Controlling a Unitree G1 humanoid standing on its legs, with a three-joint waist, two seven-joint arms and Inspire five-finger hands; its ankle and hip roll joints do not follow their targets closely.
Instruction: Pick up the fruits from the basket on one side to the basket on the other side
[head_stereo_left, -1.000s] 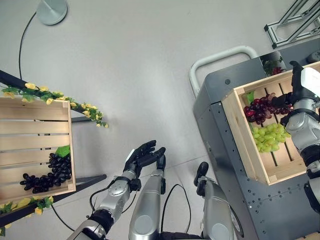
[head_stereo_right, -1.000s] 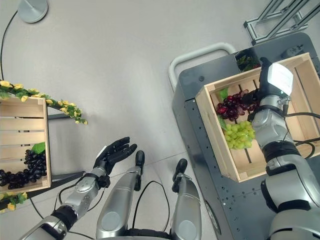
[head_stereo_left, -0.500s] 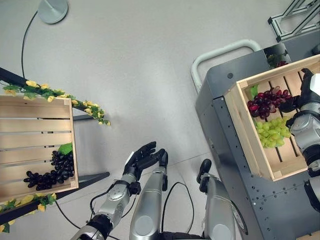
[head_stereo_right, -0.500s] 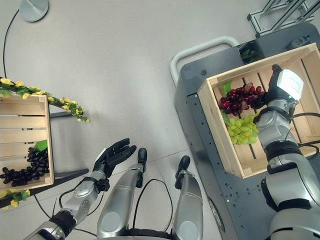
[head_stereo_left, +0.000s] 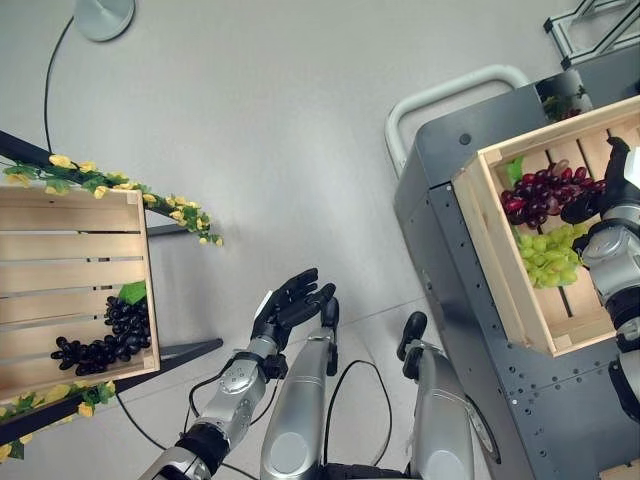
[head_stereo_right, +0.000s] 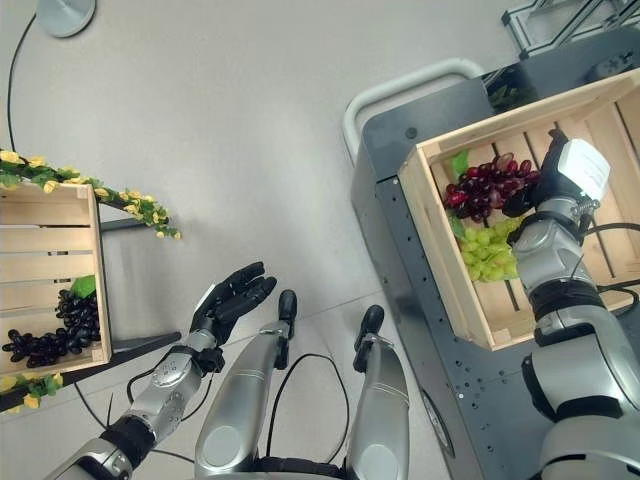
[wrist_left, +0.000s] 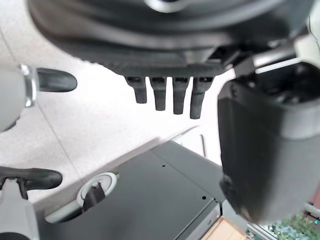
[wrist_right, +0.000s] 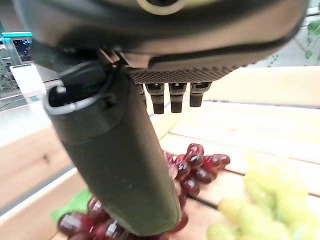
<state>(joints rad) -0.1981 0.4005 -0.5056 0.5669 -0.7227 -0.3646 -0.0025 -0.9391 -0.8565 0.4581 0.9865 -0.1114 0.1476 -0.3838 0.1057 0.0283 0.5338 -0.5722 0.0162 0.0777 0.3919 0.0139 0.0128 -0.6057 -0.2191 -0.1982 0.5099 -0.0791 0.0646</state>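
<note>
Holding black grapes (head_stereo_left: 100, 340) already, the left crate (head_stereo_left: 60, 250) has bare slats to spare; the left hand (head_stereo_left: 285, 305) waits released over open floor, while the right hand (head_stereo_right: 555, 180), fingers uncurled, hovers over red grapes (head_stereo_right: 485, 185) beside green grapes (head_stereo_right: 487, 252), hemmed by the right crate (head_stereo_right: 440, 270) walls.

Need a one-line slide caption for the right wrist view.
Open right hand poised over red grapes beside green grapes in the wooden crate.
</note>
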